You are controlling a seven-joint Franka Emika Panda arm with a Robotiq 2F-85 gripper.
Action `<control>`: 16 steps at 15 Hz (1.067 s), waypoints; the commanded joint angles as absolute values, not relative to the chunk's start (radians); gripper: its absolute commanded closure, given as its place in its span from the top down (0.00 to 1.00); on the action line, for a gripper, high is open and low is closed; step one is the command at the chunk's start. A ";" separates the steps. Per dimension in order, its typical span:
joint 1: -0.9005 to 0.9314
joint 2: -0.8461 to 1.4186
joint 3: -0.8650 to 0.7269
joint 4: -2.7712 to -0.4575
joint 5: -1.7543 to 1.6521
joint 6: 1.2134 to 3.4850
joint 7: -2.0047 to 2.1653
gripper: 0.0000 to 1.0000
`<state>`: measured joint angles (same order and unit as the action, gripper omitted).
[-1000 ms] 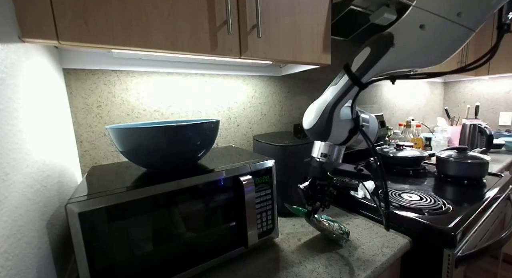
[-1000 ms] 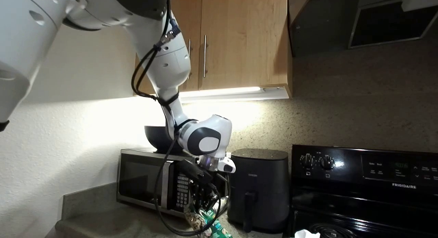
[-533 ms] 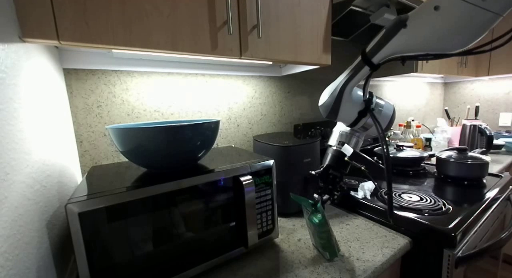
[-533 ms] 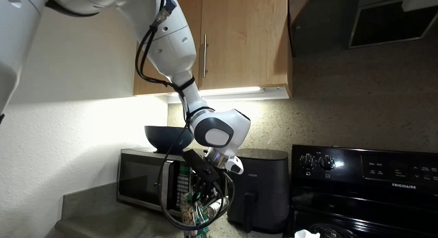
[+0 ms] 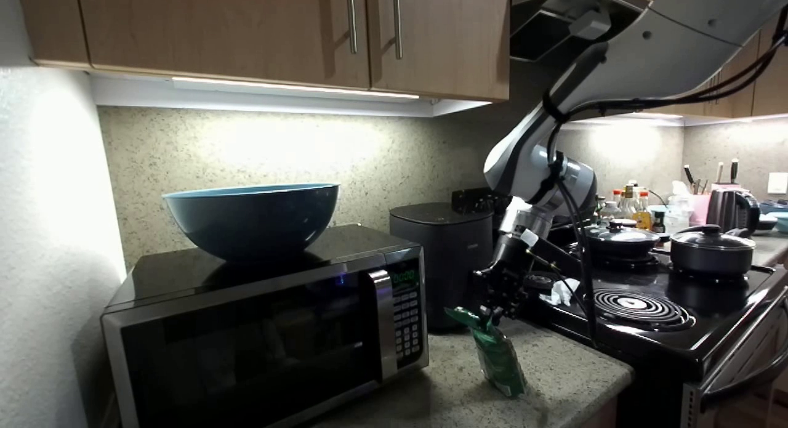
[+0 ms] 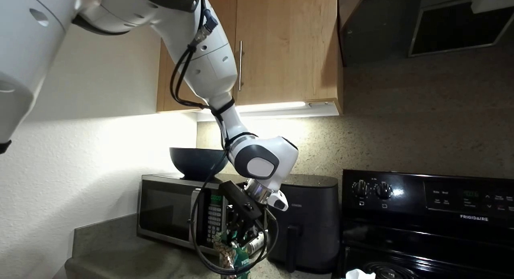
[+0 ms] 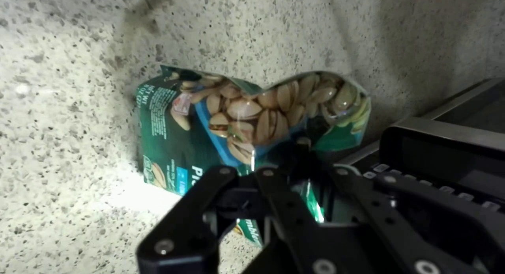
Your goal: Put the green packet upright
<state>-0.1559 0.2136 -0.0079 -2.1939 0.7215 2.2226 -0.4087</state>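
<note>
In an exterior view I see the speckled surface (image 5: 575,365) at lower centre of the frame. I'm sure of 2 things standing on it: the microwave (image 5: 258,342) at lower left, the black air fryer (image 5: 437,268) near mid-frame. I can't tell whether the lower end of the green packet (image 5: 500,361) touches it.

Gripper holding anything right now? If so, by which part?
The green packet, pinched by the gripper near its upper end, with part of the top flaring out past the grip.

The packet (image 7: 246,118) looks glossy plastic, the cabinet (image 5: 221,34) wood.
</note>
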 commanded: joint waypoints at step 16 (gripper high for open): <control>-0.182 0.334 -0.072 -2.077 0.897 1.980 -0.728 0.02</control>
<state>-0.1805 0.2691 -0.0629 -2.1310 0.9111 2.0081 -0.7436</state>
